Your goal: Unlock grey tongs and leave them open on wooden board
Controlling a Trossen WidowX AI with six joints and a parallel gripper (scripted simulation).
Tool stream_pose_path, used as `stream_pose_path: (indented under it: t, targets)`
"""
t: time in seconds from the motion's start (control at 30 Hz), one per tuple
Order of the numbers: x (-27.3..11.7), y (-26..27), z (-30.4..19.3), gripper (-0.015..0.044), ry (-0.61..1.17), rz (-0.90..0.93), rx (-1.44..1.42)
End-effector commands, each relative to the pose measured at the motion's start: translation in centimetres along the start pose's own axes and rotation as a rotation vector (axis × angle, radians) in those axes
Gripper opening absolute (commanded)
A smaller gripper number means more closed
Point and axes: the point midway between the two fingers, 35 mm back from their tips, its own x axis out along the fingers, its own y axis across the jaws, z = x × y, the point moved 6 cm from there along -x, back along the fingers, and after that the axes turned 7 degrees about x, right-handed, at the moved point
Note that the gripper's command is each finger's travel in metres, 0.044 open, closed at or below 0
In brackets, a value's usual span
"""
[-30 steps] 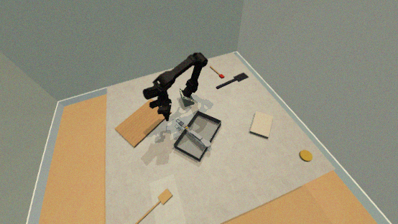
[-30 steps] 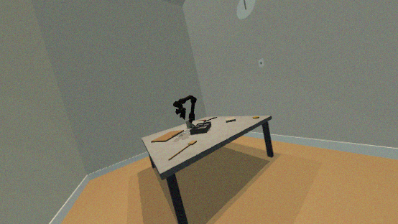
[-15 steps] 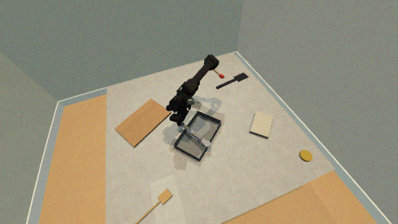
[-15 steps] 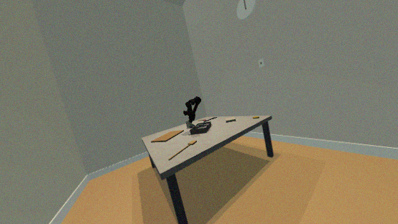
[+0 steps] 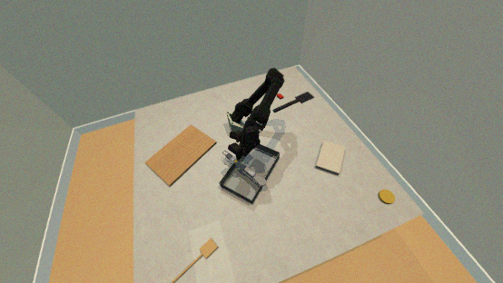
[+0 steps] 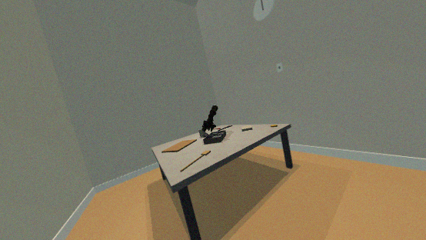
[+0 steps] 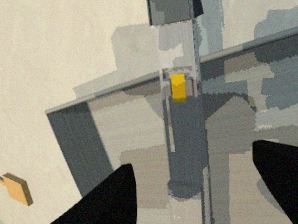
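The grey tongs (image 5: 249,171) (image 7: 186,127) lie across the dark roasting tin (image 5: 239,196) (image 6: 208,141) (image 7: 75,142). They run lengthwise up the wrist view between my fingers, with a small yellow piece (image 7: 178,88) on them and a dark grey block at their upper end in that view. The legs look closed together. My gripper (image 7: 193,163) is open over the tongs, one finger on each side, with gaps to both; its height above them is hard to tell. The wooden board (image 5: 181,154) (image 6: 178,145) lies left of the tin in the top view. The arm hides part of the tin there.
A wooden spatula (image 5: 209,248) (image 6: 206,153) (image 7: 18,189) lies toward the front. A black spatula (image 5: 304,97) and a small red item (image 5: 280,96) lie at the back. A cream block (image 5: 330,156) and a yellow disc (image 5: 387,196) lie to the right. The tin's walls stand beneath the gripper.
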Motion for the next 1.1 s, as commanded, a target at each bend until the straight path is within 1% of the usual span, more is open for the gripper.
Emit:
stream_pose_path:
  t: [0.0, 0.37, 1.07]
  targets:
    - [0.1, -0.7, 0.1, 0.0260, -0.012, 0.015, 0.039]
    - [0.5, -0.4, 0.0, 0.0260, -0.008, 0.016, 0.037]
    - [4.0, -0.2, -0.2, 0.0260, -0.007, 0.016, 0.037]
